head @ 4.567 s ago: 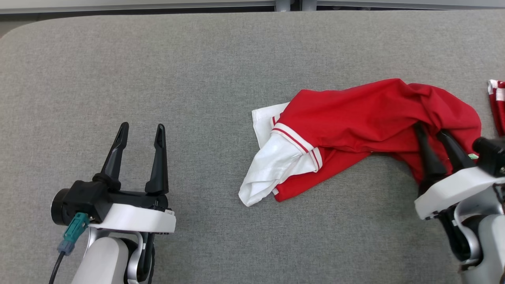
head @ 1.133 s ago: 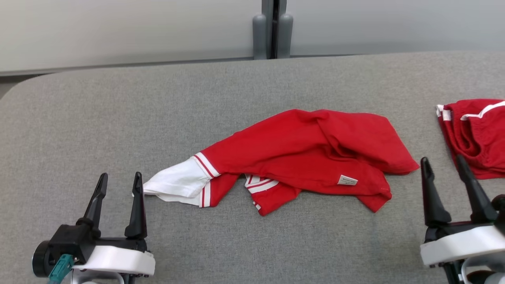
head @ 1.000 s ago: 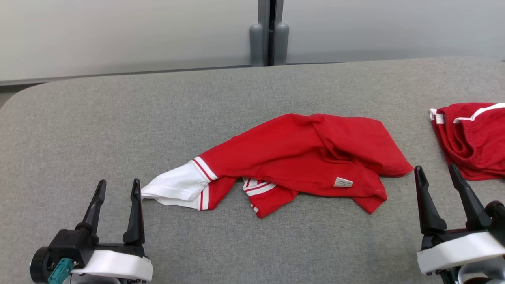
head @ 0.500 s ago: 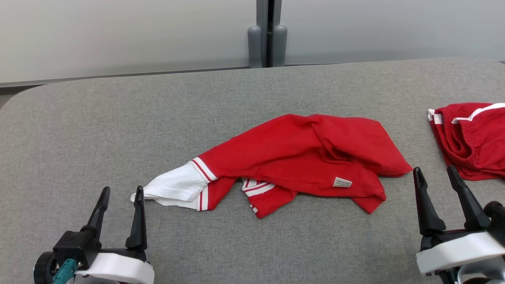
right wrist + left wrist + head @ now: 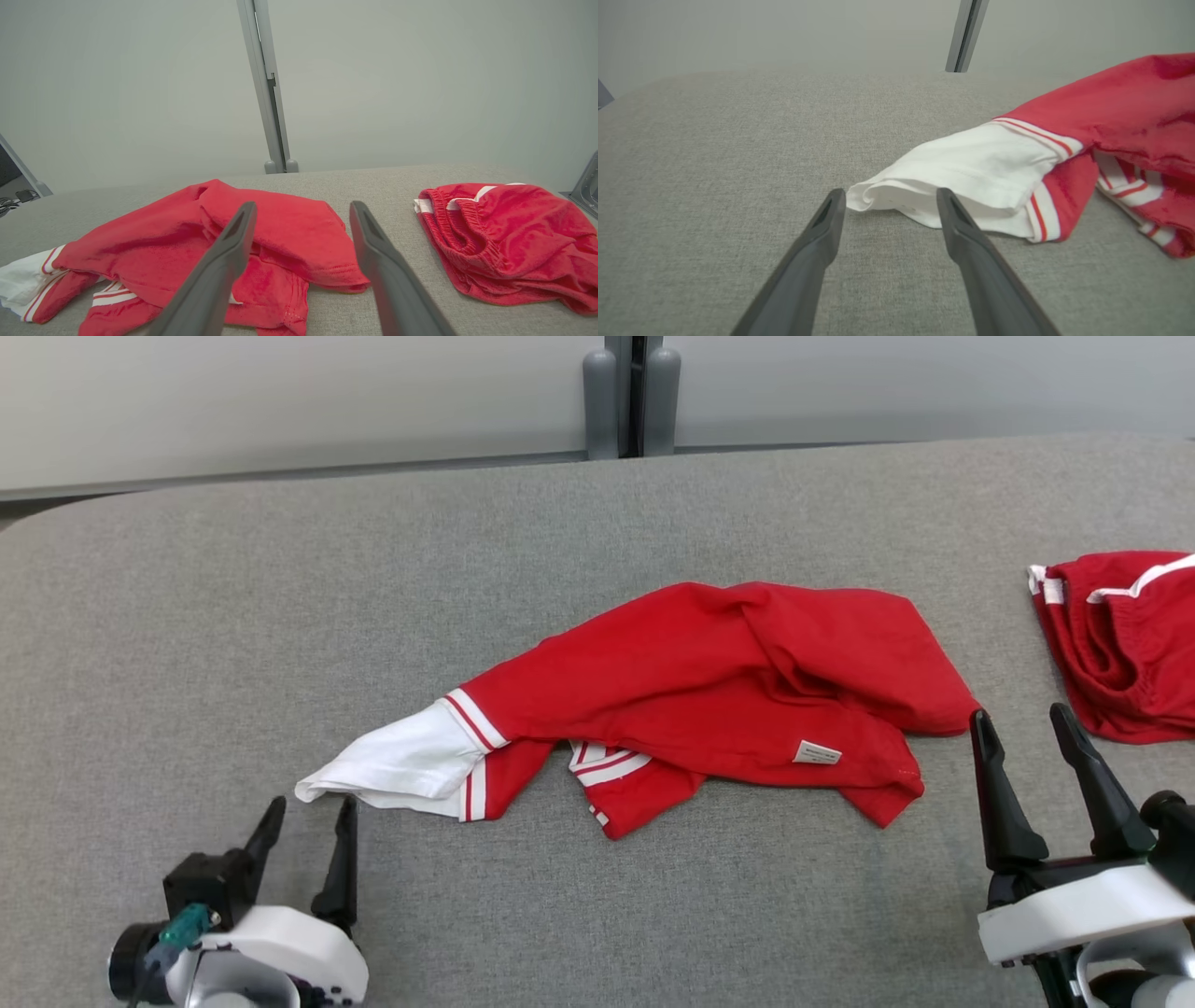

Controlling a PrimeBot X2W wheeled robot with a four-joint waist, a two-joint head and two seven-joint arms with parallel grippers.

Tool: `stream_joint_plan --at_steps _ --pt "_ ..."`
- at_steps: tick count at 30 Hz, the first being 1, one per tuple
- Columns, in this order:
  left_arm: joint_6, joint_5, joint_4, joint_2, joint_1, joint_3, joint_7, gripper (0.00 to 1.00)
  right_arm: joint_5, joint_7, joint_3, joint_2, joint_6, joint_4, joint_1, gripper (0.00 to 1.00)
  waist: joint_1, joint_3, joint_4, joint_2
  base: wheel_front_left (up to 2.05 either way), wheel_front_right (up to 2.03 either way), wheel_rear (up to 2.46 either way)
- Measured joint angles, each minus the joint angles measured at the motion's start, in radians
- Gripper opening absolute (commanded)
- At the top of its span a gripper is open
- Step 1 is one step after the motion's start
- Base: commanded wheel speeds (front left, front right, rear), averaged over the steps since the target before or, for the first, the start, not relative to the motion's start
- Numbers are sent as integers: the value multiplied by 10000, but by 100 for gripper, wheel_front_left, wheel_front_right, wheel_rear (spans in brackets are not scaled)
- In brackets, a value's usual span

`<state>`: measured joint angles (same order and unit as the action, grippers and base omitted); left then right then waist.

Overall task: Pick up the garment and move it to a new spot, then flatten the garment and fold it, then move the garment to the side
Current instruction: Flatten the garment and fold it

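Since the earlier frame the garment [image 5: 728, 681] has come free of the right gripper [image 5: 1018, 711] and lies crumpled near the middle of the grey worktop [image 5: 280, 597]. It is a red shirt, and its white sleeve [image 5: 392, 765] trails toward the robot's left. The left gripper [image 5: 313, 803] has tipped down, and its fingers, spread wide and empty, sit just short of the sleeve's tip. The right gripper's fingers are also wide and hold nothing, just beside the shirt's right corner.

The move to a new spot looks done. Flattening, folding and setting the shirt aside all remain, as the cloth is bunched and doubled over itself. A small white label [image 5: 816, 752] shows on the near hem, but its print is too small to read. Another red garment [image 5: 1120, 635] lies apart at the right edge.
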<state>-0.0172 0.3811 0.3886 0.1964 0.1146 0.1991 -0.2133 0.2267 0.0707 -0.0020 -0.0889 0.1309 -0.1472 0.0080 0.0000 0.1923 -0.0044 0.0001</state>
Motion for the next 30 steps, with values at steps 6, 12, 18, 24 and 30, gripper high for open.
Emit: stream_joint_plan --at_steps 6,12,18,24,30 --pt "255 -119 1014 134 815 69 -211 100 0 4 -84 12 0 6 -141 100 0 357 -40 0 0 0 0" --pt "537 -232 1816 171 1460 121 -408 0 33 -19 -268 75 0 180 -151 100 0 723 -102 0 0 0 0" --pt "688 -309 2090 140 1613 33 -470 0 198 -63 -454 123 0 736 167 100 0 840 -131 0 0 0 0" --pt "736 -468 1670 27 1612 -188 -483 0 458 52 125 88 0 1549 293 100 0 1041 -28 0 0 0 0" --pt "794 -679 1475 -173 1629 -316 -483 0 709 -134 711 10 -2 2355 -415 100 0 1240 136 0 0 0 0"
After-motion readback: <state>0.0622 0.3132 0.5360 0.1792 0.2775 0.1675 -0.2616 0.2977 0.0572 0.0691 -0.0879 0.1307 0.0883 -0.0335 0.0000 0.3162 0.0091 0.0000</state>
